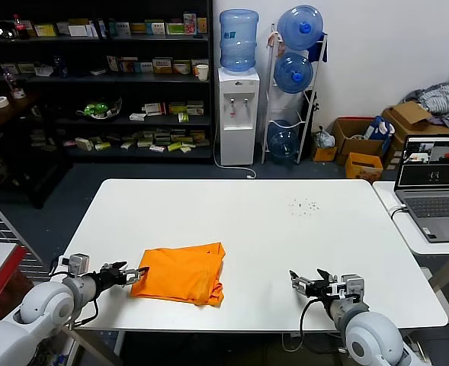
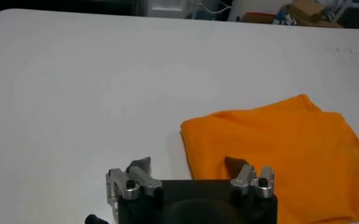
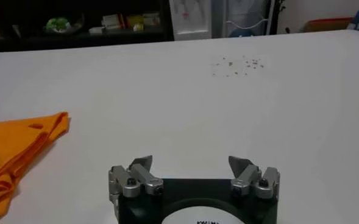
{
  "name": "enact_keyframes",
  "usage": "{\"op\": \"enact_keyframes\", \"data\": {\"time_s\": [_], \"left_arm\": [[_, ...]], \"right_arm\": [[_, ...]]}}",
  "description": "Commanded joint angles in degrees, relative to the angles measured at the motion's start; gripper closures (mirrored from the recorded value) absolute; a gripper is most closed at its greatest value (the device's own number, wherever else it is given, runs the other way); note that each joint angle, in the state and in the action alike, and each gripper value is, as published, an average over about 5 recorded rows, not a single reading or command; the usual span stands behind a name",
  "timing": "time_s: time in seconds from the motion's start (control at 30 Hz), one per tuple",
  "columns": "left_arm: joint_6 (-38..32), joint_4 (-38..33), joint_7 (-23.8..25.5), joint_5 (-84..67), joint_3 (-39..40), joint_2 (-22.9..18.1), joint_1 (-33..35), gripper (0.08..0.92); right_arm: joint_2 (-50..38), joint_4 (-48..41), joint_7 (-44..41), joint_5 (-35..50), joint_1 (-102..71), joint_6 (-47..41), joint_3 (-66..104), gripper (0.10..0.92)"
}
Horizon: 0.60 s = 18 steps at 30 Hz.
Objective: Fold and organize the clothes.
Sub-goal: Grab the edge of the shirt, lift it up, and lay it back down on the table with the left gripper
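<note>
The clothes are one bright orange T-shirt [image 1: 180, 272], folded into a rough rectangle near the front left of the white table [image 1: 285, 229]. My left gripper [image 1: 133, 273] is open at the shirt's left edge. In the left wrist view, my left gripper [image 2: 189, 164] has one fingertip [image 2: 238, 163] over the orange T-shirt [image 2: 277, 146] and the other over bare table. My right gripper [image 1: 304, 282] is open near the table's front edge, well to the right of the shirt. In the right wrist view, nothing lies between the fingers of my right gripper [image 3: 191, 163], and the orange T-shirt [image 3: 14, 152] shows off to one side.
A few dark specks [image 1: 304, 204] lie on the far right part of the table. An open laptop [image 1: 434, 183] sits on a side table to the right. Shelves [image 1: 94, 76], a water dispenser [image 1: 238, 114] and cardboard boxes [image 1: 361, 141] stand beyond the table.
</note>
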Motion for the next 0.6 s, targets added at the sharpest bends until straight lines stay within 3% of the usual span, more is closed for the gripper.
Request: {"op": "enact_keyframes", "data": {"time_s": [0.03,0.2,0.6], "left_arm": [[0.56,1.37,1.23,-0.53,0.64,-0.09,-1.14,0.181],[1.02,1.11,0.96,-1.05,0.87,-0.35,-1.03,0.247],[1.12,0.82,0.84,-1.43,1.08,-1.23,-0.81,0.59]], "right_arm": [[-0.07,0.09,0.07,-0.01,-0.12,0.0,0.11,0.203],[-0.08,0.01,0.07,0.02,-0.07,0.0,0.13,0.203],[-0.12,0.06,0.1,0.02,-0.23,0.01,0.19,0.203]]}}
